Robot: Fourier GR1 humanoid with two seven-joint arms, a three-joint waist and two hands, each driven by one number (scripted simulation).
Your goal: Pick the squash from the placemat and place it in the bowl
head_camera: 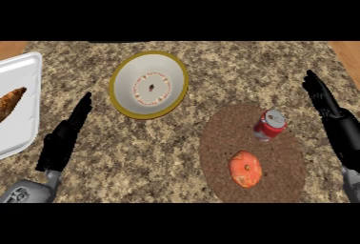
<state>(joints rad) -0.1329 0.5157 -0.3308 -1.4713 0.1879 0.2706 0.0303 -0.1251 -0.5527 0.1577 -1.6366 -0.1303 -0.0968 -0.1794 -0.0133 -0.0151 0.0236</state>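
Note:
An orange squash [245, 168] lies on the round brown placemat [281, 167], toward its front. The white bowl with a yellow rim [148, 85] sits on the counter to the upper left of the placemat, holding nothing. My right hand [329, 110] hangs at the right edge, beside the placemat, fingers straight and pointing away, apart from the squash. My left hand [65, 136] rests open at the lower left, fingers up, left of the bowl.
A red can [269, 125] stands on the placemat just behind the squash. A white tray [26, 76] at the left edge holds a brown piece of food [10, 101]. Speckled granite counter [162, 157] lies between bowl and placemat.

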